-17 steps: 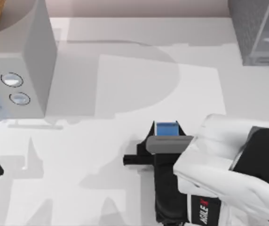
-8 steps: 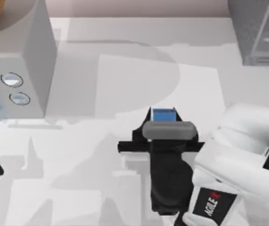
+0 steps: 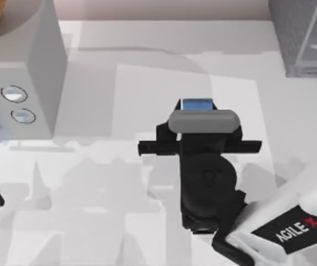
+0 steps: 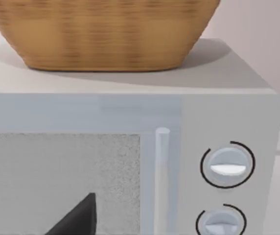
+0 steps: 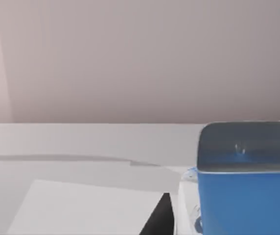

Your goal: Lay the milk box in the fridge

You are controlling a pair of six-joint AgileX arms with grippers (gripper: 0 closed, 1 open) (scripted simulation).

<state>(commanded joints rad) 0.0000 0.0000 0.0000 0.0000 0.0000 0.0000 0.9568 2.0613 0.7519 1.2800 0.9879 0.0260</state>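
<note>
**Right gripper holds the milk box above mid-table**

The right arm's black two-finger gripper (image 3: 197,108) sits over the middle of the white table (image 3: 119,83), its fingers clamped on the small blue milk box (image 3: 197,104), whose top edge peeks out just beyond the grey wrist block. In the right wrist view the blue carton (image 5: 247,196) stands close before the camera with its grey top face upward, one dark fingertip (image 5: 159,220) just beside it, and the bare tabletop and pale wall lie behind.

The large dark grey speckled fridge (image 3: 302,36) stands at the table's far right corner, well apart from the carton.

The light grey box with two round dials (image 3: 22,72) stands at the table's far left, carrying a woven tan basket (image 4: 101,34) on its roof. The left arm rests parked at the left edge, in front of that box; whether the left gripper (image 4: 76,220) is apart or together cannot be told.
</note>
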